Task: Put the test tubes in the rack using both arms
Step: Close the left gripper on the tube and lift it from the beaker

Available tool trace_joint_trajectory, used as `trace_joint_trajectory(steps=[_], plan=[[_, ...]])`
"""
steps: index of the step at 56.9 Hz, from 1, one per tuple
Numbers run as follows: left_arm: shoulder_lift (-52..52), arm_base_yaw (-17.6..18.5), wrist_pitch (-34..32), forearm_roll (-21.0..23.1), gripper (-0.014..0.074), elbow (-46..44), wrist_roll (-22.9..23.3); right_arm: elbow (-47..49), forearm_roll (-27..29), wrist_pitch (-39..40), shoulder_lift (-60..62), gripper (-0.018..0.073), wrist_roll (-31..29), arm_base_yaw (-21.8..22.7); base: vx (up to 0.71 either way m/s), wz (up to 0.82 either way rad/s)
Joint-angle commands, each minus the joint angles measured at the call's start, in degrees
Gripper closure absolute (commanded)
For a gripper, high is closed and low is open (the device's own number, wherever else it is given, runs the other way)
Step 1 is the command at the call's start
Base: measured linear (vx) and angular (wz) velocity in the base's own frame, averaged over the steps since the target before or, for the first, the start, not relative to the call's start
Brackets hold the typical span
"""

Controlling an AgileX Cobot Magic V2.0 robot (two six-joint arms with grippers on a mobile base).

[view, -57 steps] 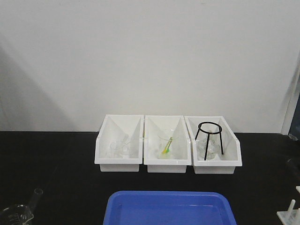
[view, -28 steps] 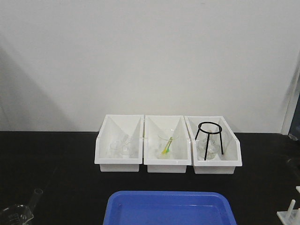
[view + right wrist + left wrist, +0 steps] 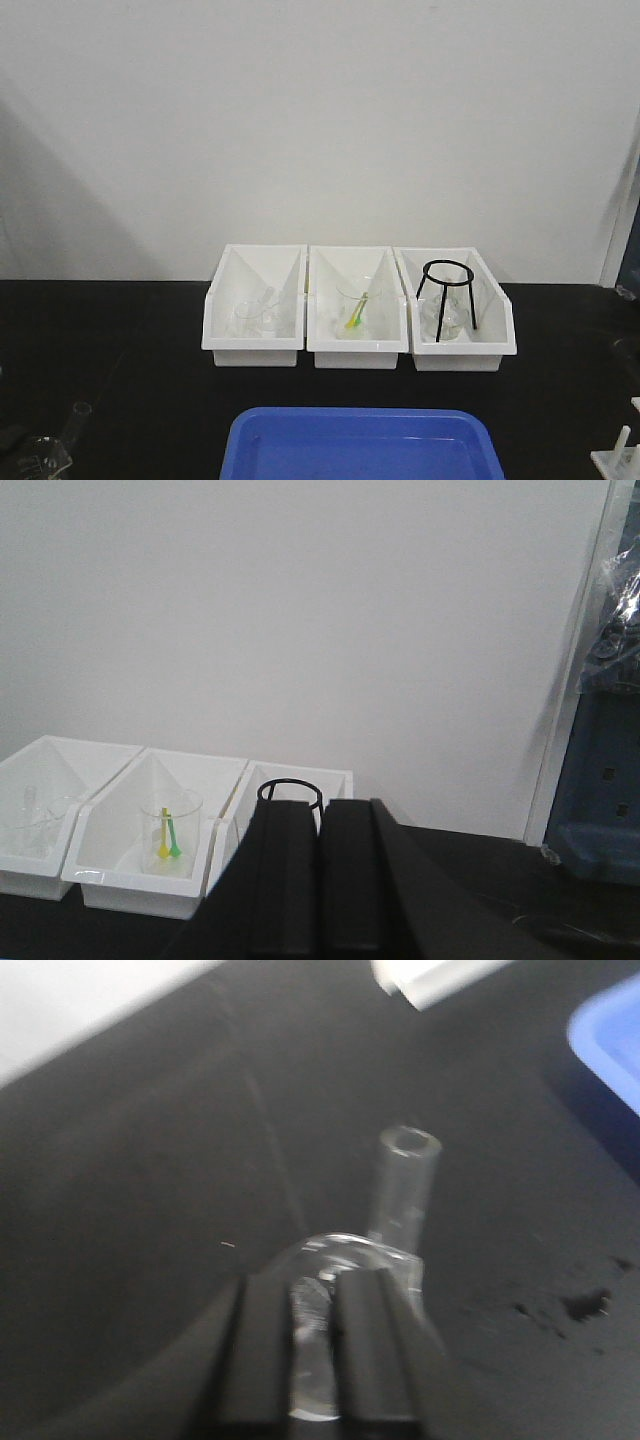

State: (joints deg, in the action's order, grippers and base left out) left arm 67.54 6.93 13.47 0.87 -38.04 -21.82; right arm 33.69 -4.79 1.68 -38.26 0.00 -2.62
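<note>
Clamping a clear test tube (image 3: pixel 312 1360), the left tool (image 3: pixel 312 1285) had both black fingers pressed on the glass, with the tube running down the gap; the view was blurred. Just past the fingertips, at 12 o'clock, sat the rim of the beaker (image 3: pixel 340 1247). A second test tube (image 3: pixel 405 1185) leaned out of it toward 1 o'clock, open rim up. Black worktop (image 3: pixel 140 1210) lay all round, with a corner of the blue tray (image 3: pixel 612 1030) at 2 o'clock.

The right tool (image 3: pixel 320 815) had its fingers together with nothing between them, and it pointed at the bins and the wall (image 3: pixel 300 610).

In the front view the beaker sat low in the 7 o'clock corner, one tube sticking out toward 1 o'clock. The blue tray was at 6 o'clock. The rack (image 3: pixel 620 458) was in the 4 o'clock corner, only a white edge and one peg showing. It was well apart from the beaker, with the tray between them.

Three white bins (image 3: pixel 357 345) stood in a row at 12 o'clock of the tray. The left one held glassware, the middle one a glass with a yellow-green stick (image 3: pixel 355 315), and the right one a black tripod ring (image 3: pixel 447 290).
</note>
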Motion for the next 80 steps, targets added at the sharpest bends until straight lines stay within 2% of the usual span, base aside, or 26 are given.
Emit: trace_joint_trajectory(steps=[1,6,14,21,30,45,51,58,75,80], plan=[[2.54,1.80,-6.50,0.86,0.0146,-2.00,-0.02,2.09,-0.27,5.05,-0.23,0.0567,0.00,-0.03,0.00,0.00],[5.74,2.56,-9.71,0.86,0.0056,-2.00,0.10,2.09,-0.27,5.05,-0.23,0.0567,0.00,-0.03,0.00,0.00],[9.33,2.81,-14.03,0.86,-0.0007,-2.00,0.09,2.09,-0.27,5.17,-0.23,0.0567,0.00,-0.03,0.00,0.00],[11.61,2.81,-17.42,1.60,0.0003,-2.00,0.70,2.09,-0.27,5.27,-0.23,0.0567,0.00,-0.03,0.00,0.00],[13.88,2.81,-21.53,1.81,0.0012,-2.00,4.21,2.09,-0.27,5.35,-0.23,0.0567,0.00,-0.03,0.00,0.00],[16.63,2.81,-25.94,1.75,0.0054,-2.00,4.20,2.09,-0.27,5.35,-0.23,0.0567,0.00,-0.03,0.00,0.00],[17.59,2.81,-26.62,1.75,0.0103,-2.00,4.20,2.09,-0.27,5.35,-0.23,0.0567,0.00,-0.03,0.00,0.00],[18.26,2.81,-27.79,1.75,0.0208,-2.00,4.20,2.09,-0.27,5.29,-0.23,0.0567,0.00,-0.03,0.00,0.00],[18.26,2.81,-32.22,1.75,0.0618,-2.00,4.20,2.09,-0.27,5.29,-0.23,0.0567,0.00,-0.03,0.00,0.00],[18.26,2.81,-32.40,1.75,0.0619,-2.00,4.20,2.09,-0.27,5.29,-0.23,0.0567,0.00,-0.03,0.00,0.00]])
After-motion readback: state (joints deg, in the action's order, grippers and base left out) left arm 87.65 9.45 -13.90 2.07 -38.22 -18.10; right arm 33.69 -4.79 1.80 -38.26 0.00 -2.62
